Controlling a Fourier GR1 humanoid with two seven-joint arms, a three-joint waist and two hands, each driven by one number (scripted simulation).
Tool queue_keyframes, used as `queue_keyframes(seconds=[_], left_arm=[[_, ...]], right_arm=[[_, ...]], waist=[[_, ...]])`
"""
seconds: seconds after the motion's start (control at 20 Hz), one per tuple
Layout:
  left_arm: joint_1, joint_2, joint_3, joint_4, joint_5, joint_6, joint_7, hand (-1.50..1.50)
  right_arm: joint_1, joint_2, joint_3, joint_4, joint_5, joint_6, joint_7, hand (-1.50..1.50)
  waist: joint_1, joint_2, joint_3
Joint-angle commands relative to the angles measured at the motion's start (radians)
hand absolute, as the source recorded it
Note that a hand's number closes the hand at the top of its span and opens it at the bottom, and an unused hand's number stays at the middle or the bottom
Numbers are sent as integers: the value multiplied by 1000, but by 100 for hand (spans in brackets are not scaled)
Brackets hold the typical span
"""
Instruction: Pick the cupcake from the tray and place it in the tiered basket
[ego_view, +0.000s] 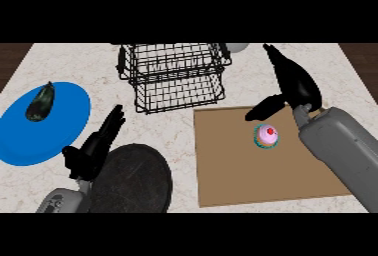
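Cupcake (266, 136) on brown tray (221, 165), right of centre.
Right hand (295, 82) above it at upper right, fingers straight, thumb angled toward cupcake, not touching; wire tiered basket (176, 75) top centre; left hand (96, 145) lower left, fingers extended.

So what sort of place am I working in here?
Most likely a kitchen counter: a pale marble-like worktop holding a black wire tiered basket, a cupcake on a brown tray, and a dark vegetable on a blue plate.
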Motion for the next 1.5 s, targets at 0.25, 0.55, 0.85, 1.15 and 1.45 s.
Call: queue_keyframes(seconds=[0.25,0.55,0.85,1.15,1.45], left_arm=[[7,-35,-17,6,-22,15,-22,0],[-13,-38,-8,-17,-32,24,-2,0],[-5,-13,13,7,-16,-18,-4,0],[-15,-32,17,-5,-9,-13,9,0],[29,-33,4,-50,-18,-33,4,0]], right_arm=[[-146,-75,79,-244,-147,491,508,-150],[-174,-55,69,-312,-202,496,701,-150],[-136,-88,119,-316,-78,423,723,-150],[-42,-78,178,-290,-77,407,760,-150],[16,-12,160,-239,-14,345,700,-150]], waist=[[0,11,8],[16,18,9],[18,21,9],[13,20,9],[29,23,10]])
